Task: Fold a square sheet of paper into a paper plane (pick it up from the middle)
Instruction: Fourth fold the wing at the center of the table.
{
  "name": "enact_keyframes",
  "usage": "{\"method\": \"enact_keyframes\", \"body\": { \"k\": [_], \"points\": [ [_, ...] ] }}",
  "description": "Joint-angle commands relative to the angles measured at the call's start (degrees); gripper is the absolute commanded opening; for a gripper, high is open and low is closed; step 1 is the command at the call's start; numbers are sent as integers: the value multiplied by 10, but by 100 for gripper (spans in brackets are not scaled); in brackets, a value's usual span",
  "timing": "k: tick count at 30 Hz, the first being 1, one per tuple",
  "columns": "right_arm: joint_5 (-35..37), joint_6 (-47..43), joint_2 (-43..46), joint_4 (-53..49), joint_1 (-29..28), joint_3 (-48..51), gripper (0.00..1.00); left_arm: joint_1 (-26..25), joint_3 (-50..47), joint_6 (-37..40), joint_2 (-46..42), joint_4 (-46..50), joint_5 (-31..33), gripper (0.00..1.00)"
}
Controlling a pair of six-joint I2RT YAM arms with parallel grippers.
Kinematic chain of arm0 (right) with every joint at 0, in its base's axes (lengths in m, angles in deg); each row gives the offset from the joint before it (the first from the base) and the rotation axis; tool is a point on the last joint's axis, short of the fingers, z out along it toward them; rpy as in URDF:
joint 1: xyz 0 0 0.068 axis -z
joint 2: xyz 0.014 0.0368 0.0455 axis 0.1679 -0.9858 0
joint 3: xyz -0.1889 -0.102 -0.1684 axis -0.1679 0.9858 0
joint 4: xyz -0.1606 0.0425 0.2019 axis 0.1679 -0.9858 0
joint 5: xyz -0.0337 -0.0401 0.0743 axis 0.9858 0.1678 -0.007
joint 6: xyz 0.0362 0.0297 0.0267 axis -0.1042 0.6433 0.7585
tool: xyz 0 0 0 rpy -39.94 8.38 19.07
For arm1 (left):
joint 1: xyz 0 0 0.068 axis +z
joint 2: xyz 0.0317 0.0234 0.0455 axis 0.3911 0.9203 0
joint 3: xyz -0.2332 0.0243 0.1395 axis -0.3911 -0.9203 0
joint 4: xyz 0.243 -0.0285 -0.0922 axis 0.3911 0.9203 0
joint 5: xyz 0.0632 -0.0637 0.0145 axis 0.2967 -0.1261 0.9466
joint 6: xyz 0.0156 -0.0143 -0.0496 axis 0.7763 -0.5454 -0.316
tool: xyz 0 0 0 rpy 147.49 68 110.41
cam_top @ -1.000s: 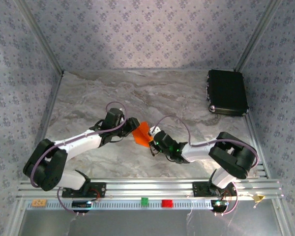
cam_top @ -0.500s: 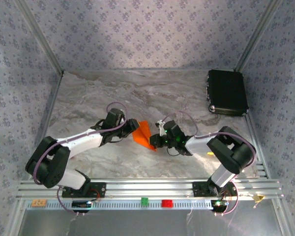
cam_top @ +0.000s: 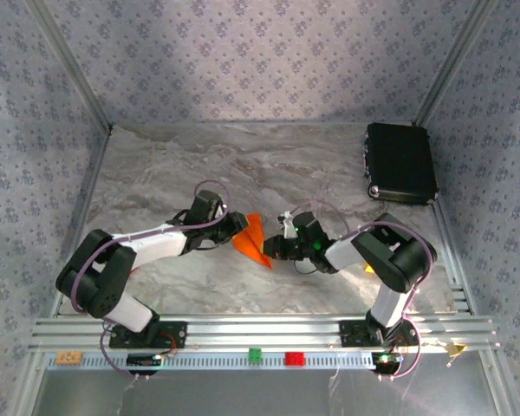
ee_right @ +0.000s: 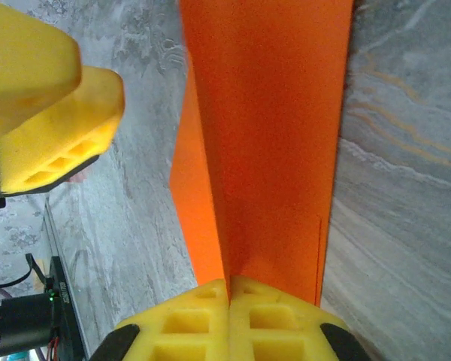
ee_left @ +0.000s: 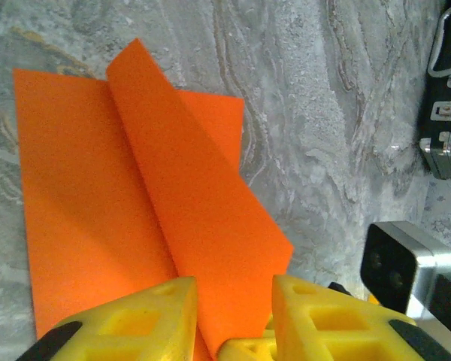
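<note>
Right gripper [ee_right: 229, 289]: jaws closed flat together on the edge of the orange sheet of paper [ee_right: 278, 135], which extends straight ahead of them. Left gripper [ee_left: 233, 289]: jaws parted, with a raised fold of the sheet running into the gap between them; contact with the pads cannot be told. The sheet lies partly folded on the marble table [cam_top: 173, 173], between the two grippers.

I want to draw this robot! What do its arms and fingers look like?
Both arms are white tubes with chunky black joints: left arm, right arm. Thin purple cables loop along them. The fingers are bright yellow blocks with a grid of holes, black behind.
</note>
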Motion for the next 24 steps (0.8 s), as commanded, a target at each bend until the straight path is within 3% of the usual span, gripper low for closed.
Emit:
{"method": "enact_keyframes", "body": {
  "k": [1, 7, 24],
  "points": [
    [-9, 39, -23, 22, 5, 9, 0, 2, 14, 2, 12, -27, -19, 28],
    [-15, 59, -44, 32, 8, 10, 0, 2, 15, -2, 35, -50, -39, 22],
    [2, 86, -47, 51, 13, 30, 1, 1, 56, 1, 134, -112, -96, 16]
  ]
}}
